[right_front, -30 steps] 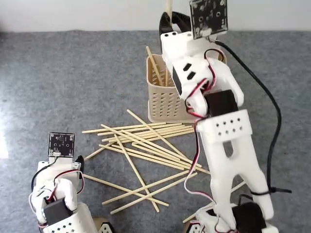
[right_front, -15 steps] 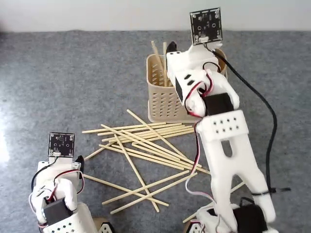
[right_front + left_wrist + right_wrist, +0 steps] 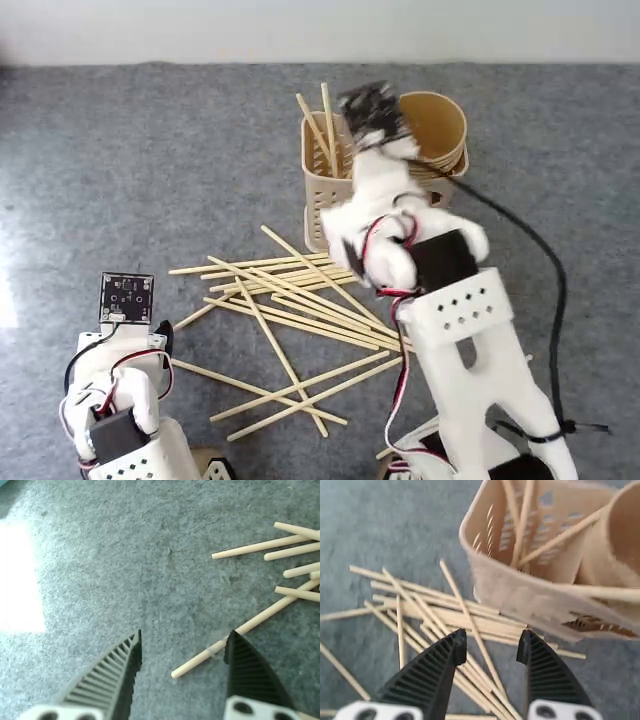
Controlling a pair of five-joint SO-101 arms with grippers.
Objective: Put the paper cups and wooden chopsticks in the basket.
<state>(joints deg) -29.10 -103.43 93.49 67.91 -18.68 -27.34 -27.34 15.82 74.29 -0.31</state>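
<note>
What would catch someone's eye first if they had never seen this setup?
The loose heap of wooden chopsticks, criss-crossed on the grey table in the middle, stands out first. Just behind it sits the beige basket, with a few chopsticks standing in it and paper cups beside them. The right tool hangs open and empty over the heap, close to the basket's wall.

Soft, even light; a glare patch (image 3: 20,575), perhaps sunlight, whitens the carpet (image 3: 165,555).
</note>
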